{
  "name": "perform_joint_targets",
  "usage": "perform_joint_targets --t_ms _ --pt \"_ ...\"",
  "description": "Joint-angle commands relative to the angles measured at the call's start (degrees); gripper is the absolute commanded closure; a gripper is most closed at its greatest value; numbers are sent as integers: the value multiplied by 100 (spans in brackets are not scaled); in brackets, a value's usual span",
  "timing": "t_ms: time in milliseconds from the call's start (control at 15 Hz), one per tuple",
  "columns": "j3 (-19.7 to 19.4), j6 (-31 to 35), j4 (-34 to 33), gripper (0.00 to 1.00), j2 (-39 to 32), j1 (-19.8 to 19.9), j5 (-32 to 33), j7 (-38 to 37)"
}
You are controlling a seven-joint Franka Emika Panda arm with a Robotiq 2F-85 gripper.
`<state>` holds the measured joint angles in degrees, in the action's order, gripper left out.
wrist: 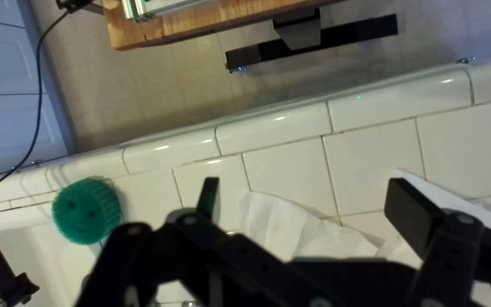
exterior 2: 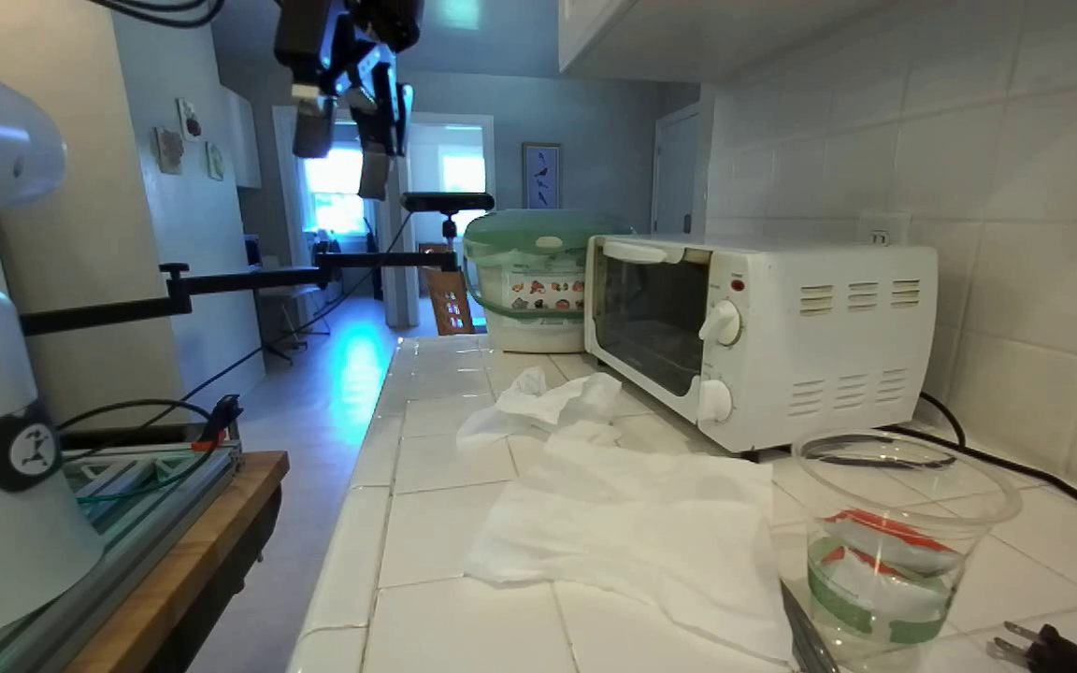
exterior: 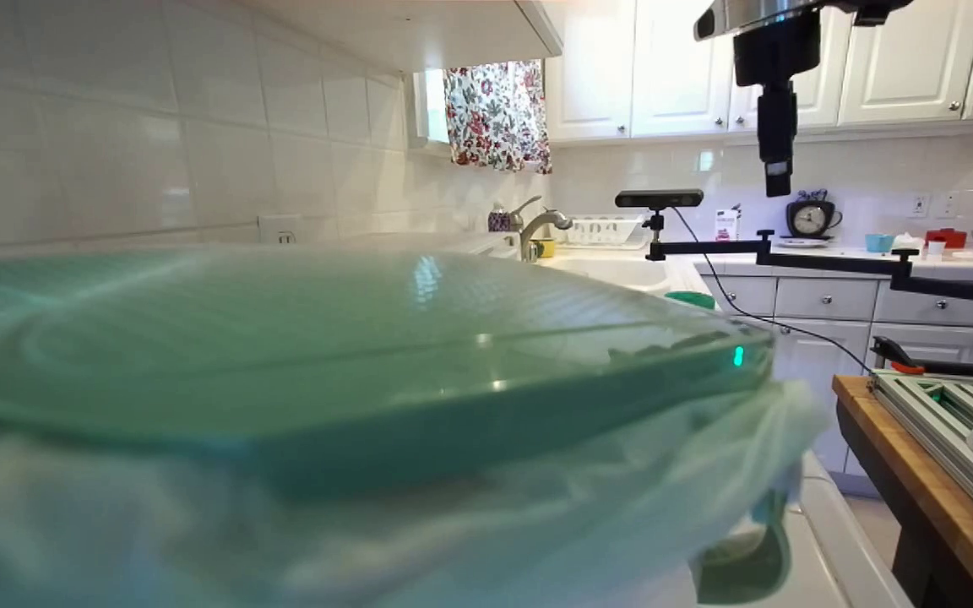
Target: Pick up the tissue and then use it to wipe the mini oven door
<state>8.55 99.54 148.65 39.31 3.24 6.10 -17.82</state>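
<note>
A white tissue (exterior 2: 641,533) lies spread on the tiled counter in an exterior view. A crumpled part or second piece (exterior 2: 548,407) lies just behind it; I cannot tell if they are joined. The white mini oven (exterior 2: 824,346) stands right of the tissue, its dark glass door (exterior 2: 651,322) shut and facing the counter's front edge. My gripper (exterior 2: 344,154) is open and empty, high above the counter, and shows in an exterior view (exterior: 778,181). In the wrist view, tissue (wrist: 288,226) shows below and between the open fingers (wrist: 305,192).
A green-lidded container (exterior 2: 534,280) stands beyond the oven and fills much of an exterior view (exterior: 368,355). A see-through cup (exterior 2: 903,561) with packets and a black plug (exterior 2: 1053,650) are near the oven. A green sponge (wrist: 85,211) and a camera arm (exterior 2: 249,280) are nearby.
</note>
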Motion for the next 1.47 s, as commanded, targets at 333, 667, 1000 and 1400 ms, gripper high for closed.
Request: perform_joint_targets --t_ms 333,667,1000,1400 --pt "-638 2183 604 0 -786 603 24 -211" --pt "-672 3669 857 0 -1437 803 293 -193" --pt "-614 4921 894 0 -2231 816 535 -170" --pt "-698 5163 881 0 -2562 745 472 -144"
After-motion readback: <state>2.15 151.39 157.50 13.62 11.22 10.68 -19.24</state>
